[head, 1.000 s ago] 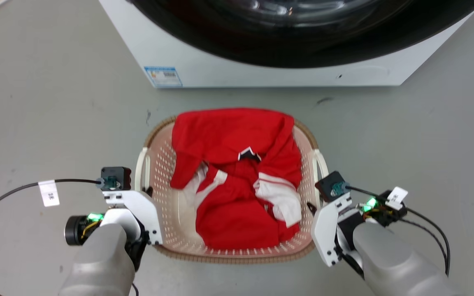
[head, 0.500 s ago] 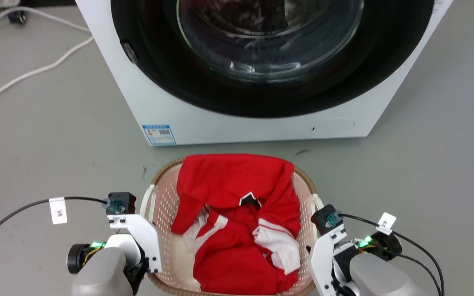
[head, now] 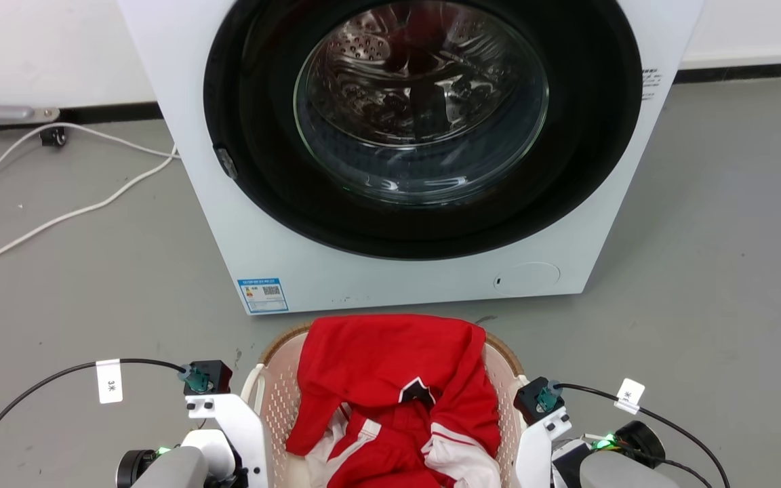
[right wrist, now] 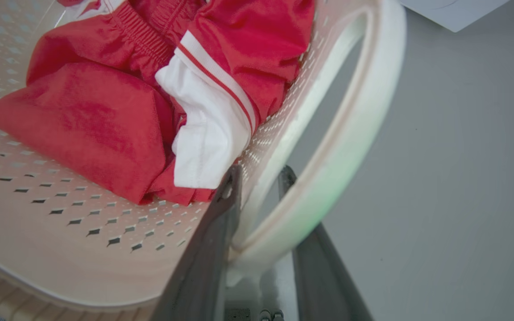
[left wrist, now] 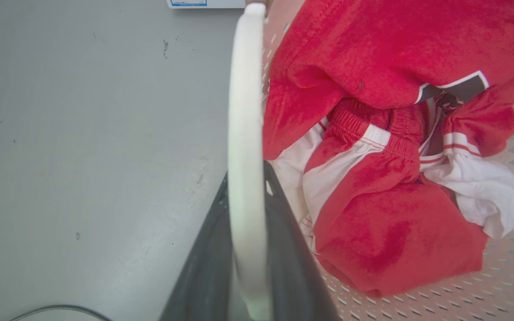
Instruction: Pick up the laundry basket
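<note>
1. Grey floor (head: 702,271), with a large white front-loading washing machine (head: 417,135). Just in front of it, the oval pink-beige perforated plastic laundry basket (head: 272,407) holds red-and-white clothes (head: 377,359).
2. The left tool (left wrist: 246,178) is clamped on the basket's white left handle (left wrist: 243,89).
3. The right tool (right wrist: 259,178) is clamped on the white right handle (right wrist: 355,125).

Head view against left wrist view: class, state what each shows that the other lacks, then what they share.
Head view: the washing machine's drum. Left wrist view: the left claw, its dark fingers either side of a white handle. Both: the laundry basket, its red-and-white clothes and the grey floor.
</note>
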Controlling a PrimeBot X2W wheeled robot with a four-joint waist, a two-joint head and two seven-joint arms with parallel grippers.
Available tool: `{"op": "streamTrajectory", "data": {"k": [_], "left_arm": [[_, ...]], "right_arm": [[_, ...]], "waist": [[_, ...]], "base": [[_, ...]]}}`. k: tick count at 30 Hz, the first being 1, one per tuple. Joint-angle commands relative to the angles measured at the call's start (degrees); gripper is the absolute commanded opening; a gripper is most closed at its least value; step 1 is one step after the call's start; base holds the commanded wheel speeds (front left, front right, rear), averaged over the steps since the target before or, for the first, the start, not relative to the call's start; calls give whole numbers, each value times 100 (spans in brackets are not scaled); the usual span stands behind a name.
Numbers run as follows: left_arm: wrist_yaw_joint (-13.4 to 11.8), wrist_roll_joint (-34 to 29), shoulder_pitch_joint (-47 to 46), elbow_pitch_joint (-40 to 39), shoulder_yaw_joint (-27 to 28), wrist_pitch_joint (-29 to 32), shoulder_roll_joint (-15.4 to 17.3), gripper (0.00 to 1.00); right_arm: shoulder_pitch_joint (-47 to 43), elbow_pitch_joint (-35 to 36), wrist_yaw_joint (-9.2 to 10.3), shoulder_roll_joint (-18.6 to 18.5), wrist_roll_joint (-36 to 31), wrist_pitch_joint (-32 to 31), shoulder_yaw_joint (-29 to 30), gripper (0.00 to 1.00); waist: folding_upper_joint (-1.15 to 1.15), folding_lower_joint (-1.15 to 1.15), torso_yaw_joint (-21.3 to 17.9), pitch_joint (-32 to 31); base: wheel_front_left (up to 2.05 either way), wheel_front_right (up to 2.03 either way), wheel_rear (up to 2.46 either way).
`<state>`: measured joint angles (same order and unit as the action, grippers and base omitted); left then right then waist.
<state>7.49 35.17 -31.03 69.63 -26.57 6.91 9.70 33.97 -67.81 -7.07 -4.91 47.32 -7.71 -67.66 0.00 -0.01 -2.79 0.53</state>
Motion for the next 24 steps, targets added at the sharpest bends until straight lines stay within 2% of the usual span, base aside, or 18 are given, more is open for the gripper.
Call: {"op": "streamTrajectory", "data": {"k": [1, 24], "left_arm": [[-4, 53, 19, -64, -37, 10, 32, 0], [-4, 860, 222, -40, -728, -29, 121, 0]], "right_arm": [[-67, 62, -76, -4, 51, -34, -67, 0], [-135, 47, -72, -143, 529, -106, -522, 0]], "waist": [[0, 1, -16, -63], [0, 1, 50, -416]], "base": [[0, 0, 0], [0, 0, 0]]}}
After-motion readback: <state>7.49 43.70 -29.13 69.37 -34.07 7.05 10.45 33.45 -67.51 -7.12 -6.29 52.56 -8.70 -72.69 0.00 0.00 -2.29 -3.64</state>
